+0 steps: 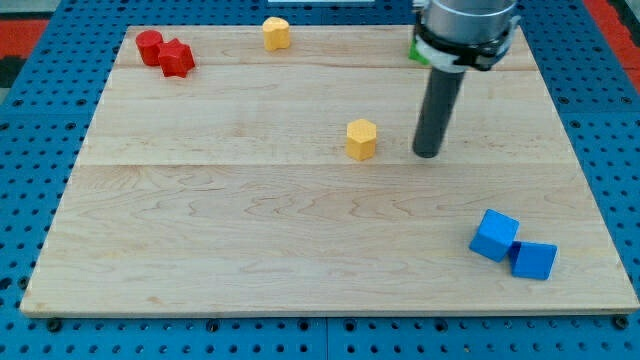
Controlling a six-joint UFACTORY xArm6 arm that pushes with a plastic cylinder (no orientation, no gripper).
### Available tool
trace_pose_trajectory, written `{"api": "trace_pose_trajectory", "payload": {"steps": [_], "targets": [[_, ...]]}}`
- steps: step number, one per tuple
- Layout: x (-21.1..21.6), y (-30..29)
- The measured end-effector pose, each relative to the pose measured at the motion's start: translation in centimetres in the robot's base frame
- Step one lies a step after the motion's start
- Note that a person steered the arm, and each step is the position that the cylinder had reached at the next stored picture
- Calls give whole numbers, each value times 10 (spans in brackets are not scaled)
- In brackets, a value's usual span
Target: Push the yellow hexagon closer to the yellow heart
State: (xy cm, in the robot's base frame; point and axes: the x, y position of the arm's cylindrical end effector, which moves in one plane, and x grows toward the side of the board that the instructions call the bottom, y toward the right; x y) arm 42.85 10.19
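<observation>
The yellow hexagon point(362, 138) sits near the middle of the wooden board. The yellow heart point(276, 33) sits at the view's top edge of the board, up and to the left of the hexagon. My tip point(427, 154) rests on the board just to the right of the hexagon, a short gap apart from it. The dark rod rises from the tip to the arm's body at the view's top.
A red cylinder point(150, 46) and a red star-like block point(177, 58) touch at the top left. Two blue blocks point(495, 235) point(533, 260) touch at the bottom right. A green block point(414, 48) shows partly behind the arm. The board's edge point(320, 312) runs along the bottom.
</observation>
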Motion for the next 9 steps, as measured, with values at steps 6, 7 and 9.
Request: {"api": "trace_pose_trajectory", "payload": {"steps": [6,7,9], "targets": [[-93,-205],[-119,-189],[-110,-174]]}}
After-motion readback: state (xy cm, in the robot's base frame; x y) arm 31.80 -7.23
